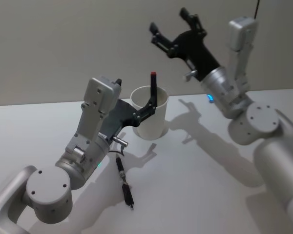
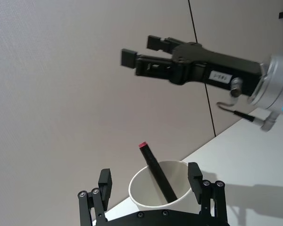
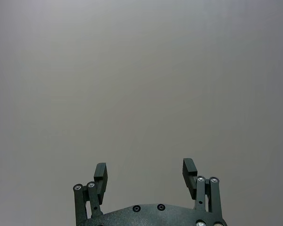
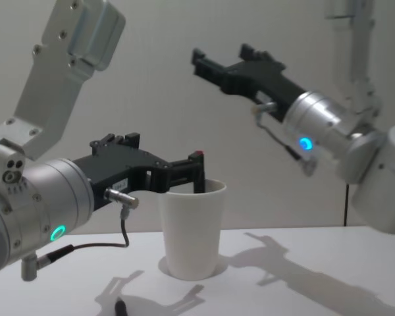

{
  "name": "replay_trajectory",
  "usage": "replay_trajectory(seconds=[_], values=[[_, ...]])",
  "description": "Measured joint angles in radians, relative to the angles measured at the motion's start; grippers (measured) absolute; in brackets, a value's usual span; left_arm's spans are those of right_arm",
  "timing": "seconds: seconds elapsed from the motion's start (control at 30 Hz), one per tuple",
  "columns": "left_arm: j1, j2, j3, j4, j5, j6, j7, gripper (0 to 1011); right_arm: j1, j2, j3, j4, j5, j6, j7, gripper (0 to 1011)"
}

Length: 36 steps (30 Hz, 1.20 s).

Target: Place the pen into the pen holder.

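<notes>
**Status: pen / pen holder**
- Pen [image 1: 153,88] stands inside the pen holder [image 1: 152,123], leaning, red end cap up and above the rim. The left wrist view shows the shaft [image 2: 156,173] running down to the inner wall of the cup [image 2: 161,201].
- Pen holder is upright on the white table [image 1: 200,185], approx. centre of the head view.
- In the chest view, the red cap [image 4: 197,155] shows just above the cup rim [image 4: 191,230].

**Left gripper**
- Left gripper [image 1: 149,101] is at rim height of the holder, reaching in from the robot's left.
- Fingers are spread wide, 1 each side of the cup [image 2: 149,173]. Neither finger touches the pen.
- Seen from the chest, the fingertips sit at the cup's top edge [image 4: 196,172].

**Right gripper**
- Right gripper [image 1: 170,22] is raised well above the table, up and to the right of the holder, in front of the wall.
- Fingers are spread and hold nothing [image 3: 145,165].
- Also visible from the left wrist [image 2: 139,51] and the chest [image 4: 220,56].

**Misc.**
- A 2nd slim dark stick [image 1: 124,183] lies flat on the table near the left arm, apart from the holder.
</notes>
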Motion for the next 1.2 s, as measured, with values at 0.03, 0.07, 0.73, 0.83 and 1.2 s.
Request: replay_trajectory(seconds=[0.03, 0.07, 0.73, 0.83, 1.2], values=[[0.000, 0.000, 0.000, 0.000, 0.000, 0.000, 0.000, 1001, -0.009, 0.006, 0.004, -0.018, -0.002, 0.015, -0.004, 1001], [0.000, 0.000, 0.000, 0.000, 0.000, 0.000, 0.000, 1001, -0.020, 0.014, 0.009, -0.042, -0.004, 0.028, -0.009, 1001], [0.000, 0.000, 0.000, 0.000, 0.000, 0.000, 0.000, 1001, -0.226, 0.137, 0.075, -0.363, -0.032, 0.356, -0.123, 1001], [0.000, 0.000, 0.000, 0.000, 0.000, 0.000, 0.000, 1001, -0.255, 0.153, 0.083, -0.396, -0.034, 0.405, -0.140, 1001], [0.000, 0.000, 0.000, 0.000, 0.000, 0.000, 0.000, 1001, -0.333, 0.196, 0.103, -0.476, -0.040, 0.526, -0.186, 1001]])
